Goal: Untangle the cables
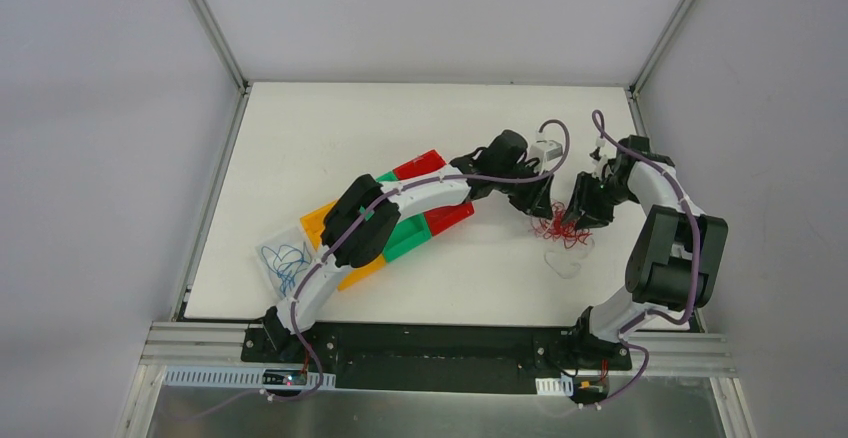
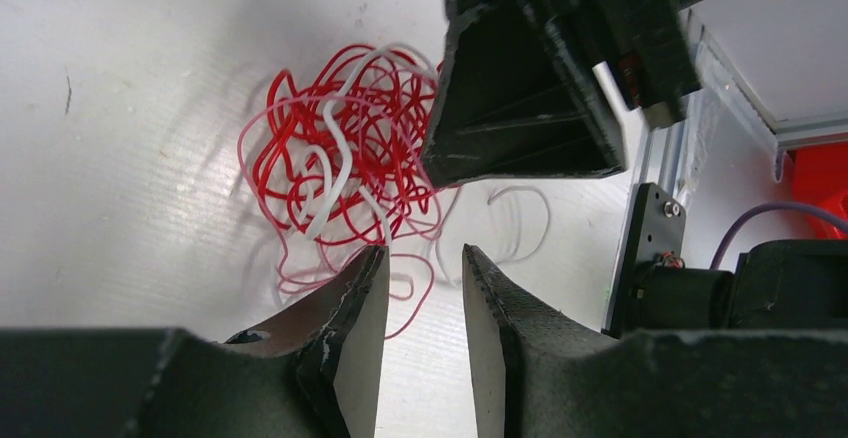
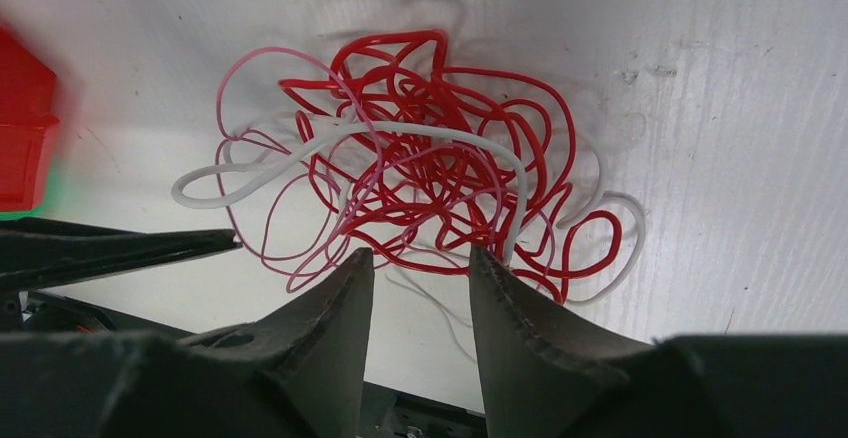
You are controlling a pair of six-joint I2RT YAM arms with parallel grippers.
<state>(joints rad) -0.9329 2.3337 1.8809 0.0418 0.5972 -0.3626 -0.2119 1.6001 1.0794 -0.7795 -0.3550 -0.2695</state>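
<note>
Red, pink and white cables (image 3: 420, 173) lie tangled on the surface (image 1: 330, 128). Left claw (image 2: 424, 250) and right claw (image 3: 421, 252) stand narrowly apart at opposite edges. Pinch one outer strand each, then separate slowly.

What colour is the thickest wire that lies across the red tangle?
White. The thick flexible wire shows best in the right wrist view, crossing the bright red wire tangle.

The right pincer (image 1: 571, 219) hides part of the cables (image 1: 560, 235) from above.
</note>
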